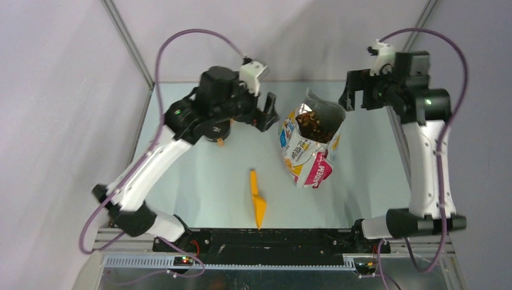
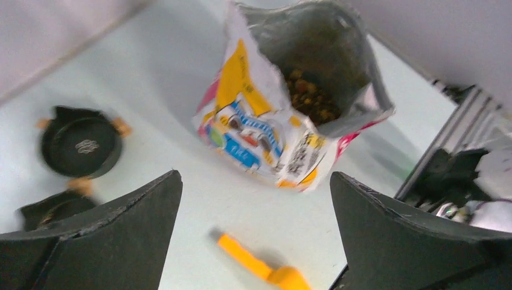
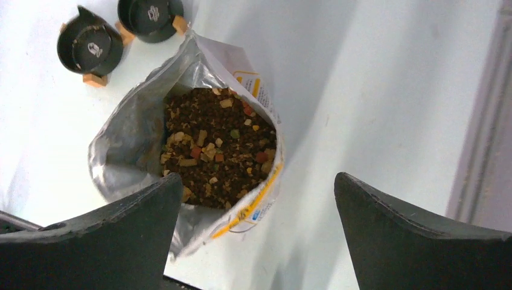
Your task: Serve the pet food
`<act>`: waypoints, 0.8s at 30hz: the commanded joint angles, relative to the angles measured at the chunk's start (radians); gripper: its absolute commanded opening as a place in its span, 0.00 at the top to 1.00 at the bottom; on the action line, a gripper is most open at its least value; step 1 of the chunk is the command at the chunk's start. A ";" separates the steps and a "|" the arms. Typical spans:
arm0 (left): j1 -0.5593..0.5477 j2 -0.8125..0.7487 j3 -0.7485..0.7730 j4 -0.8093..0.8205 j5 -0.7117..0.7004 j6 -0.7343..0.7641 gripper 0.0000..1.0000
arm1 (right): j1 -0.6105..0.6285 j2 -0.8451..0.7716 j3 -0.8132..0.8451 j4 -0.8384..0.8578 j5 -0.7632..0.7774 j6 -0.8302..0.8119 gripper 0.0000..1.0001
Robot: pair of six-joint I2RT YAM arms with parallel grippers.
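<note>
1. Across a pale worktop (image 1: 199,181) walled by grey panels (image 1: 60,90), two white-and-black arms (image 1: 151,163) reach from the near edge toward the far half.
2. Right of centre, a white, yellow and pink printed bag (image 1: 308,151) stands upright with its foil-lined mouth spread wide. It sits between the two grippers and neither touches it.
3. Just left of the bag's mouth, the left gripper (image 1: 268,115) hangs above the worktop. Its jaws are spread wide with nothing between them, and its wrist view looks past both fingers onto the bag (image 2: 259,133).
4. Just right of the bag, the right gripper (image 1: 356,96) hangs with its jaws equally wide and empty. Its wrist view looks straight down into the open bag (image 3: 121,151).
5. Far left of the bag, two black bowls (image 3: 90,47) with small wooden tabs sit side by side under the left arm, clear of the bag.
6. Nearer the arm bases, an orange scoop (image 1: 258,199) lies flat on the worktop, left of the bag and apart from it.
7. Inside the bag, the pet food (image 3: 217,151) lies in a loose heap of dark brown pellets flecked with tan, red and green bits.
</note>
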 commanded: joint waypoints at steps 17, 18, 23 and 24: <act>0.012 -0.453 -0.913 0.010 -0.212 0.248 0.00 | -0.030 -0.817 -0.714 0.004 -0.070 -0.247 0.00; 0.013 -0.443 -0.931 0.034 -0.220 0.253 0.00 | -0.030 -0.831 -0.725 -0.005 -0.079 -0.238 0.00; 0.001 -0.430 -1.026 0.077 -0.206 0.395 0.00 | -0.034 -0.860 -0.745 -0.017 0.022 -0.227 0.00; -0.004 -0.429 -1.037 0.091 -0.211 0.454 0.00 | -0.034 -0.859 -0.749 -0.027 0.058 -0.244 0.00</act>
